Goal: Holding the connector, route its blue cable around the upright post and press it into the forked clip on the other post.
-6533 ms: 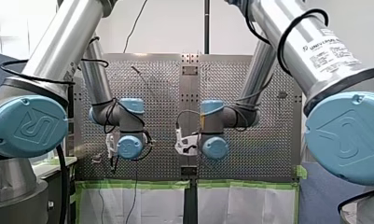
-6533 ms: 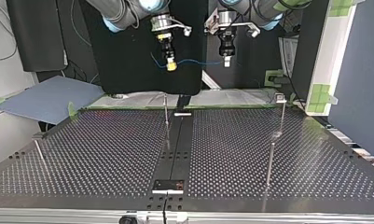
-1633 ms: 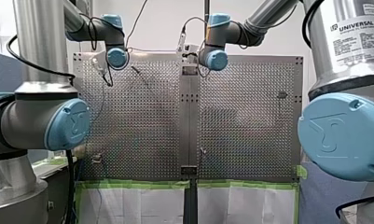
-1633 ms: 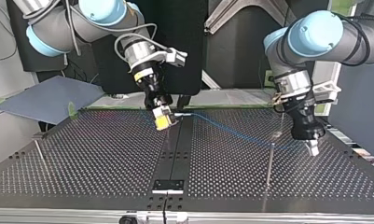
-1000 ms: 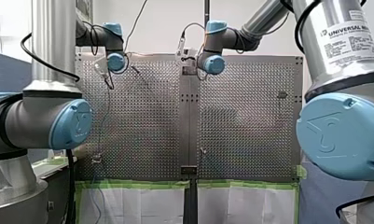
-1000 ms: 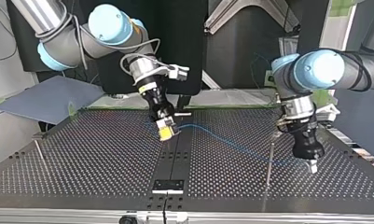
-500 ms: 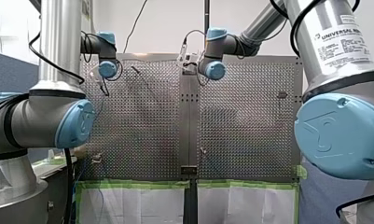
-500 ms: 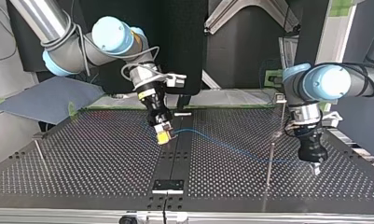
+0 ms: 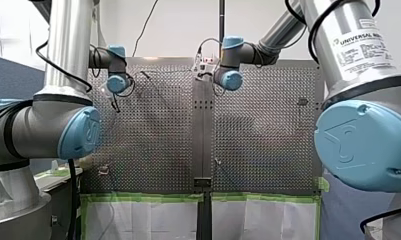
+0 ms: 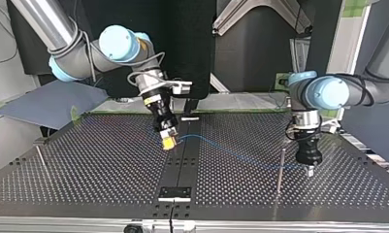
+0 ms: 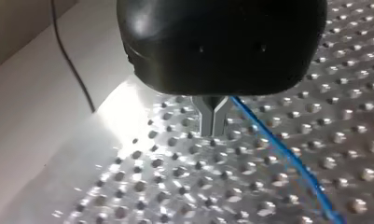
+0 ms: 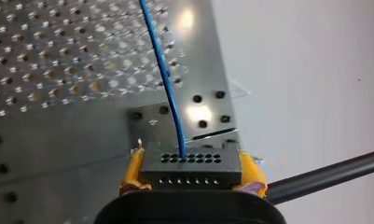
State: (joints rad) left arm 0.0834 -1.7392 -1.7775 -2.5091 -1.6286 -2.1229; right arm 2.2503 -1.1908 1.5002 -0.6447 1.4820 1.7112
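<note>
Cable (image 10: 231, 152) is being pulled nearer the post (image 10: 280, 167) for wrapping, pinched by left gripper (image 10: 309, 170); connector (image 12: 190, 163) is being squeezed by right gripper (image 12: 191, 171).

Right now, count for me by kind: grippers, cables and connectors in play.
Grippers: 2, my left gripper shut on the cable and my right gripper shut on the connector
Blue cable: 1
Connector: 1
Total: 4
</note>
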